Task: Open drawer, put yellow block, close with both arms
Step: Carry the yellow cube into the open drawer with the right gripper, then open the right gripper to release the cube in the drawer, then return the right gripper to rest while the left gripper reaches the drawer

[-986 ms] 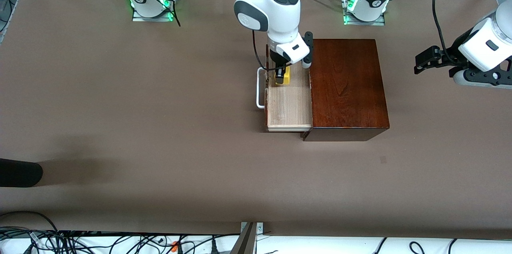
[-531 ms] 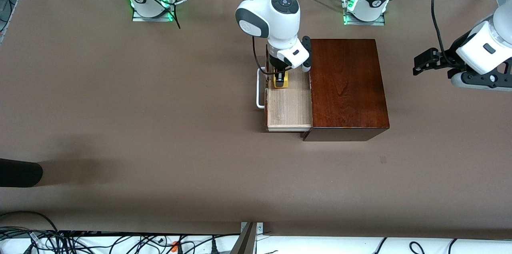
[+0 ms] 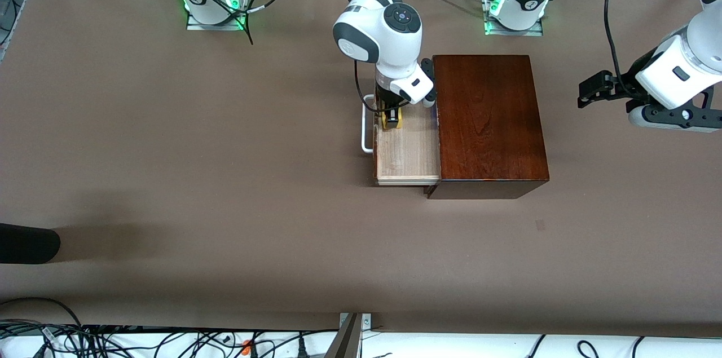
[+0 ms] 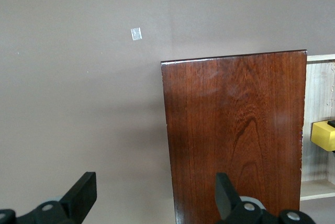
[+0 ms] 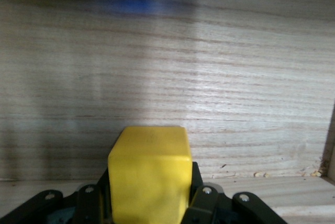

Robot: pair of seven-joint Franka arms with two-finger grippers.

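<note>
So from my remote seat, the right claw [image 3: 391, 115] is down inside the drawer [image 3: 409, 149], clamped on the yellow block [image 3: 392, 119], one finger on each side of it. In the right wrist view the yellow block [image 5: 150, 174] sits squarely between the black fingers [image 5: 201, 203] with the pale wood grain of the drawer [image 5: 209, 77] filling everything around it, plus a blurry blue smear on the wood up high in that shot, can't tell what it is. The drawer is pulled out of the dark mahogany box [image 3: 489, 121] toward the right arm's end of the surface [image 3: 169, 149], and its white handle [image 3: 366, 127] sticks out at that end. The block is in the part of the tray farther from the front camera, close to the drawer's dark front panel. I can't tell if the block is touching the drawer floor or hanging just above it. The left claw [image 3: 586, 92] is spread open and hanging in the air over bare surface, at the left arm's end, well apart from the box; that arm's just waiting. In its wrist view, the open left claw [image 4: 152, 198] looks down at the box [image 4: 235, 135], with a sliver of the drawer [image 4: 318, 77] and the yellow block [image 4: 324, 135] at the frame's edge, and a small pale patch [image 4: 136, 33] on the surface.
</note>
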